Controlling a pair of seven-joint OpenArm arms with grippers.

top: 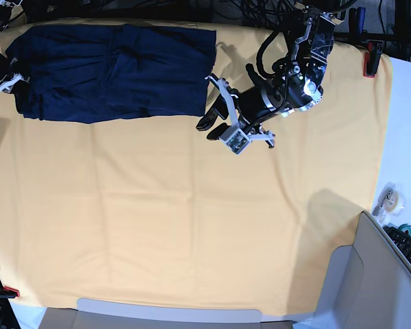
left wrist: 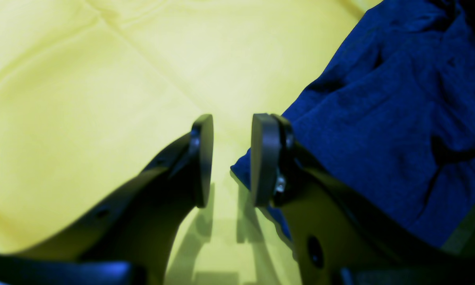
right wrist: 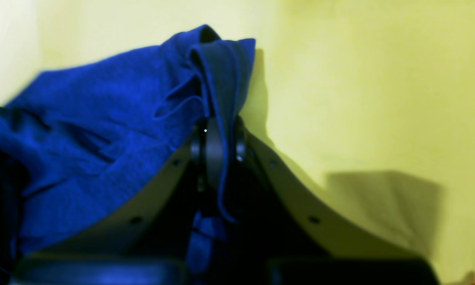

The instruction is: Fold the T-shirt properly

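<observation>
The T-shirt (top: 113, 72) is spread flat across the cloth (top: 192, 226) toward 11 o'clock in the base view. A bunched edge at its 9 o'clock end is clamped between the closed jaws of the right gripper (right wrist: 217, 148). The left gripper (left wrist: 232, 158) is held just beside the shirt's 3 o'clock edge, jaws apart and nothing between them.

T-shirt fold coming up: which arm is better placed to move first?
Probably the right. Its end effector is already shut on a bunched edge of the T-shirt. The left end effector is open over bare yellow cloth, holding nothing, beside the shirt's edge.
</observation>
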